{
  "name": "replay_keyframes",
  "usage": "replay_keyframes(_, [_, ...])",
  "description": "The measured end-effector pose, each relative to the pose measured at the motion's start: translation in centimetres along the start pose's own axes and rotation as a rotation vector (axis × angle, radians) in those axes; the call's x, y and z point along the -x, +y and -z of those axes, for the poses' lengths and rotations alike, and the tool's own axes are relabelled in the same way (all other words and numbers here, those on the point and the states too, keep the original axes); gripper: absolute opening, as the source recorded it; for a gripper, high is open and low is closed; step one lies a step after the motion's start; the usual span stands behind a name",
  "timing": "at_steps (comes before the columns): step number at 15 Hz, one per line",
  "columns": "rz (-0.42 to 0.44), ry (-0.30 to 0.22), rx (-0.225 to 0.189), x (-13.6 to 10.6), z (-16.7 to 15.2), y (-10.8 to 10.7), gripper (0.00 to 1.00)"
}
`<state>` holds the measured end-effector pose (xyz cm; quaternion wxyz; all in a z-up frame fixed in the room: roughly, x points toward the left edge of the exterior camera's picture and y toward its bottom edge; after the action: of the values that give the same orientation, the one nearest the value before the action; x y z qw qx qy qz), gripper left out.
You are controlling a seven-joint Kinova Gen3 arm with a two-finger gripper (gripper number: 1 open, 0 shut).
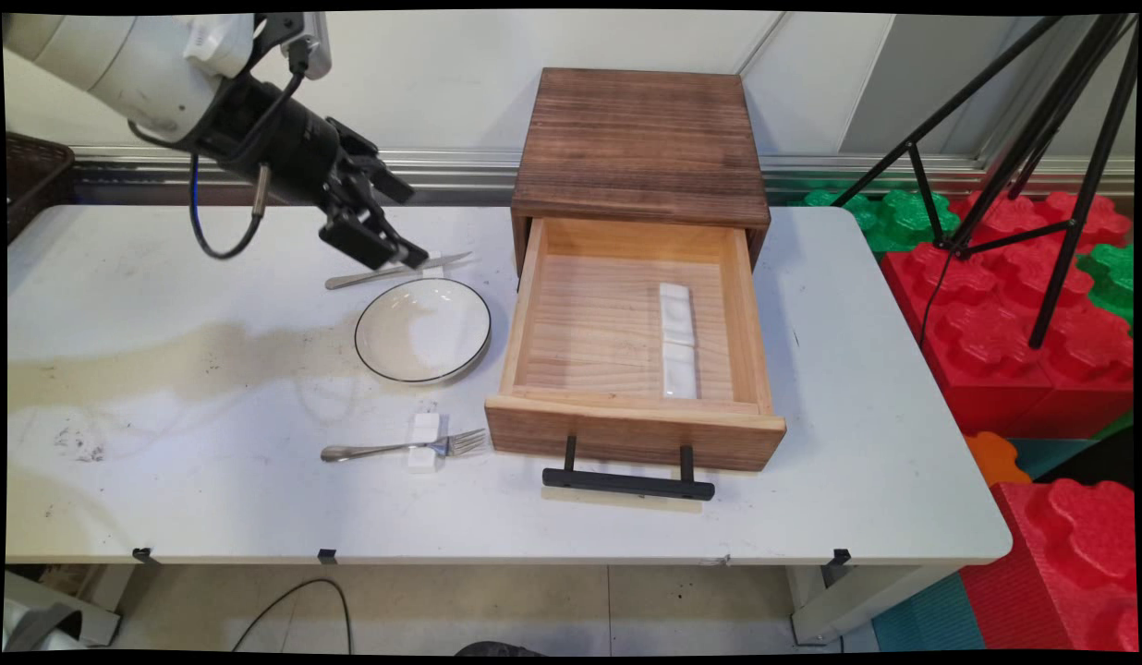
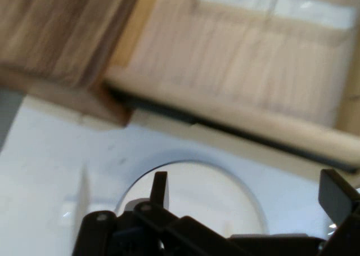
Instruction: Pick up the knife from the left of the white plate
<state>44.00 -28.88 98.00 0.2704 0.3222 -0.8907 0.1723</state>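
While my fingers (image 1: pixel 400 245) hang spread wide and empty high above the desk (image 1: pixel 164 369), they sit over the knife (image 1: pixel 395 271), whose handle runs left and whose blade points toward the drawer (image 1: pixel 626 351); I do not touch it. In the hand view the two fingers stand far apart, with the plate (image 2: pixel 214 194) showing between them; nothing is gripped. The plate lies just near of the knife, bare, white with a dark rim; nearer still, a fork (image 1: pixel 405 450) rests across a small white rest (image 1: pixel 424 441), tines toward the drawer. The drawer stands pulled out of its dark wooden cabinet (image 1: pixel 640 148), black handle (image 1: pixel 628 480) toward the near edge; inside it, along the right, lie two white rests (image 1: pixel 677 340) end to end, otherwise bare wood. So far knife and fork are both outside on the desk.
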Motion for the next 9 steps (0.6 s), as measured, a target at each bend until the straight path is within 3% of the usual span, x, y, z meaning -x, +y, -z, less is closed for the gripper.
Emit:
replay_keyframes(4, [-0.003,-0.062,-0.062,1.3,-1.3,-4.9,1.00])
replay_keyframes(9, [-0.003,-0.116,-0.109,2.1,-2.6,-8.9,1.00])
